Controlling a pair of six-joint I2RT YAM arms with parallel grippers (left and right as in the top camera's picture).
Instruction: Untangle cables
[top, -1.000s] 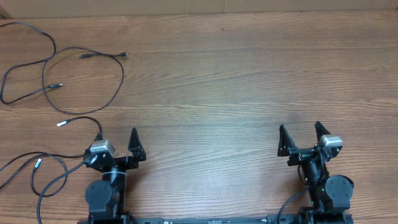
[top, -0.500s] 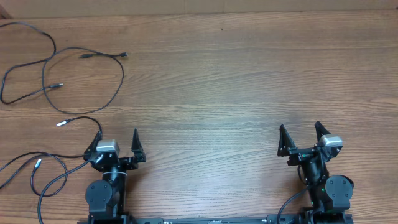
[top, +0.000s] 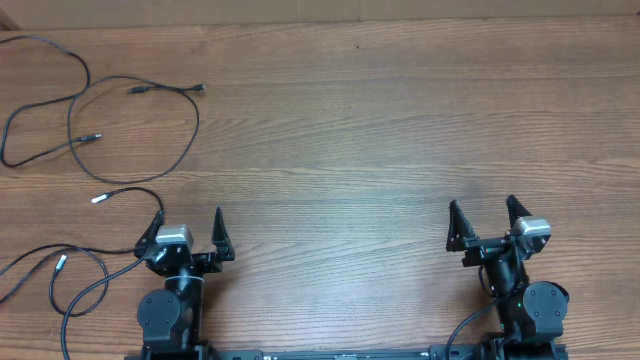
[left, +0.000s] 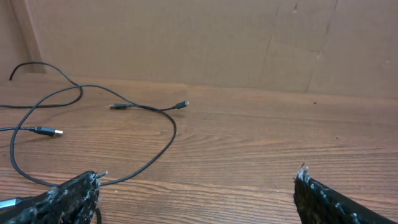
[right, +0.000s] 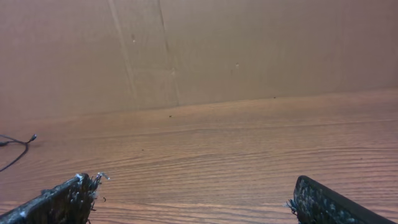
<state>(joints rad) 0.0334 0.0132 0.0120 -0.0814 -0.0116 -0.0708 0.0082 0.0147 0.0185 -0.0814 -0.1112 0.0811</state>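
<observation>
Ahead of the left tool (top: 188, 213), toward its outer side: cables (top: 197, 120) are laid loose on the surface (top: 350, 150), with one strand passing just beside the tool.
Left tool state: spread wide, nothing held.
Right tool (top: 482, 202): spread wide, empty, well apart from every cable.
Long axis: the loops are drawn out mainly sideways, away from the left tool.
Judgement: the left tool is nearer and is favoured for the reach.

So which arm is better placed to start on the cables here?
Left. The cables all lie on the left side, one passing right beside the open left hand; the open right hand is far from them.
</observation>
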